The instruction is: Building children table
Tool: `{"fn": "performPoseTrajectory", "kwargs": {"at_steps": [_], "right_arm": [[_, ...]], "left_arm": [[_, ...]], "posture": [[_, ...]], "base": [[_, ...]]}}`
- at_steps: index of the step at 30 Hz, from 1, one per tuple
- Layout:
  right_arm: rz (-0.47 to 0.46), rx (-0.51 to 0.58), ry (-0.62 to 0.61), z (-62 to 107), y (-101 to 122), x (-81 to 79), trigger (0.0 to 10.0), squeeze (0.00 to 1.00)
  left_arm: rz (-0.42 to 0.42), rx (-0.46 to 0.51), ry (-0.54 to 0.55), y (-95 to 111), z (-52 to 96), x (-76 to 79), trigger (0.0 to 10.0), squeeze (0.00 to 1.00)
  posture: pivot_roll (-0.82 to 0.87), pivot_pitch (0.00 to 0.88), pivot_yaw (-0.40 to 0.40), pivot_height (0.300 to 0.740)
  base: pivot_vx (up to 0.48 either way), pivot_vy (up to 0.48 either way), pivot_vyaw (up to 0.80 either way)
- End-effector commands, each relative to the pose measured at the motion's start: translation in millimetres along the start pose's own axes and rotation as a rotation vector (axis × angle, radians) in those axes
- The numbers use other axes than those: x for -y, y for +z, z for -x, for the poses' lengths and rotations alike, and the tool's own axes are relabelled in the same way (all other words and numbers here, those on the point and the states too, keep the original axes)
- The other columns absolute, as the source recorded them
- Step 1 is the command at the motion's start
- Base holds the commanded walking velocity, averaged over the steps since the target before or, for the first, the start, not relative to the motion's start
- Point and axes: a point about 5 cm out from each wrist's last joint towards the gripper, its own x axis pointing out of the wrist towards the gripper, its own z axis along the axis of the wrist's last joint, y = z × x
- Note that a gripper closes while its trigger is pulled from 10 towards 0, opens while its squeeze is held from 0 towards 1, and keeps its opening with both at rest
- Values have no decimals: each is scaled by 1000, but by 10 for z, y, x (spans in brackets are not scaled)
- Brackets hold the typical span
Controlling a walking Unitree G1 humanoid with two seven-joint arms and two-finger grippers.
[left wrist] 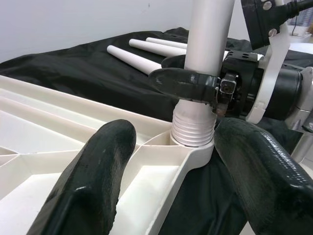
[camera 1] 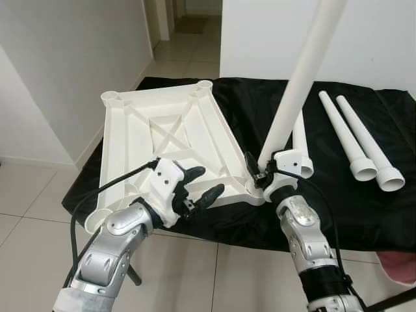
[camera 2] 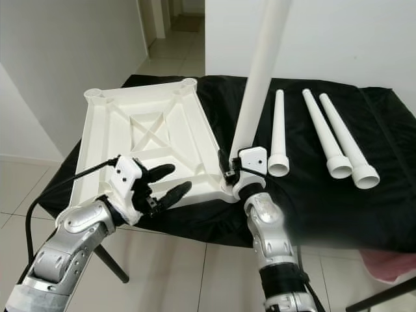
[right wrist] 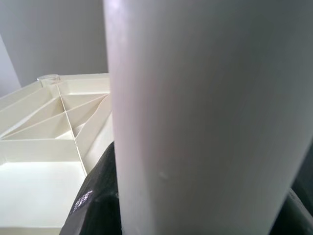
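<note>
An upside-down white tabletop (camera 1: 162, 127) with ribbed underside lies on a black-covered table. My right gripper (camera 1: 263, 170) is shut on a white table leg (camera 1: 296, 84) that stands nearly upright. The leg's threaded end (left wrist: 193, 129) sits in the tabletop's near right corner socket. My left gripper (camera 1: 201, 184) is open over the tabletop's near edge, its fingers apart on either side of that corner without touching it. The right wrist view looks close along the leg (right wrist: 195, 122), with the tabletop (right wrist: 49, 127) behind it.
Three loose white legs (camera 2: 278, 130) (camera 2: 322, 130) (camera 2: 348, 140) lie side by side on the black cloth (camera 1: 364, 214) to the right. Tiled floor surrounds the table, with a white wall to the left and a corridor behind. Something pink (camera 1: 400, 266) shows at the lower right.
</note>
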Motion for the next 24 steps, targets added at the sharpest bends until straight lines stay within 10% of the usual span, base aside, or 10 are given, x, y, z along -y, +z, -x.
{"fn": "performPoseTrajectory", "kwargs": {"at_steps": [1, 24], "right_arm": [[-14, -74, 4, 37, -150, -10, 10000, 0], [218, -73, 214, 197, -279, -63, 10000, 0]], "left_arm": [[-17, 0, 77, 42, 14, -55, 10000, 0], [-13, 1, 76, 58, 10, -67, 10000, 0]], "posture": [[-32, 32, 85, 740], [-36, 32, 91, 740]], "base": [[0, 0, 0], [0, 0, 0]]}}
